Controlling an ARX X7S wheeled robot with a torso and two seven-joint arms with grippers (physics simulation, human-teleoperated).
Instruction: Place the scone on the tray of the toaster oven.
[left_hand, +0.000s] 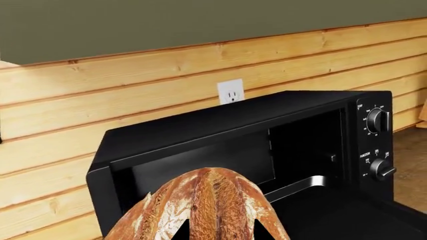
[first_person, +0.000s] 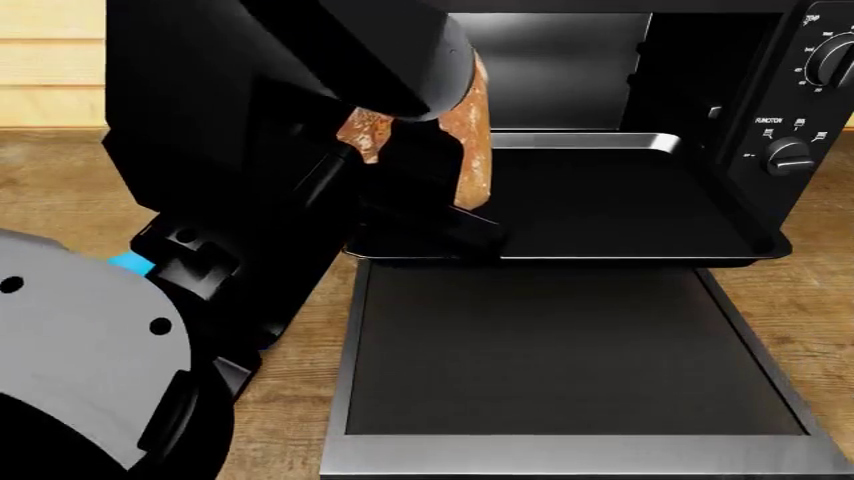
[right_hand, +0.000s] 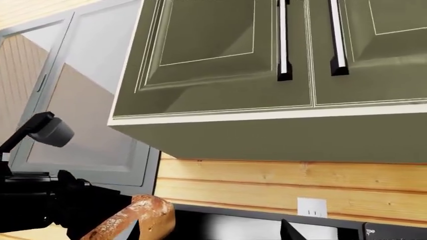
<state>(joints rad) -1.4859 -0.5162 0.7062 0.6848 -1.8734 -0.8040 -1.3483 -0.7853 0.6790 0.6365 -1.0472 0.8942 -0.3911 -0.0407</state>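
Left gripper (first_person: 461, 225) is clamped on the scone (first_person: 467, 130), holding the pastry above the left end of the tray (first_person: 627, 215) without resting on it. From the head camera, the scone shows as a narrow golden-brown slab standing on edge, partly hidden behind the dark arm that carries it. One black fingertip (first_person: 474, 238) reaches down near the tray's front left corner. The tray is pulled partway out of the toaster oven (first_person: 801, 100), its silvery back edge just inside the opening. Below and in front of it, the oven door (first_person: 561, 350) lies folded flat, dark with a silver front edge. Knobs (first_person: 790, 155) sit on the oven's right panel.

From the left wrist camera, the scone (left_hand: 207, 207) fills the near foreground, crusty and cracked, with the oven's open cavity (left_hand: 293, 150) behind it and a white wall outlet (left_hand: 231, 91) on the wooden plank wall (left_hand: 133, 85).

Right gripper (right_hand: 207, 229) appears only as two dark finger points set apart, with nothing between them. Its camera looks up at green wall cabinets (right_hand: 267, 75) and catches the scone (right_hand: 137, 215) beside the other arm
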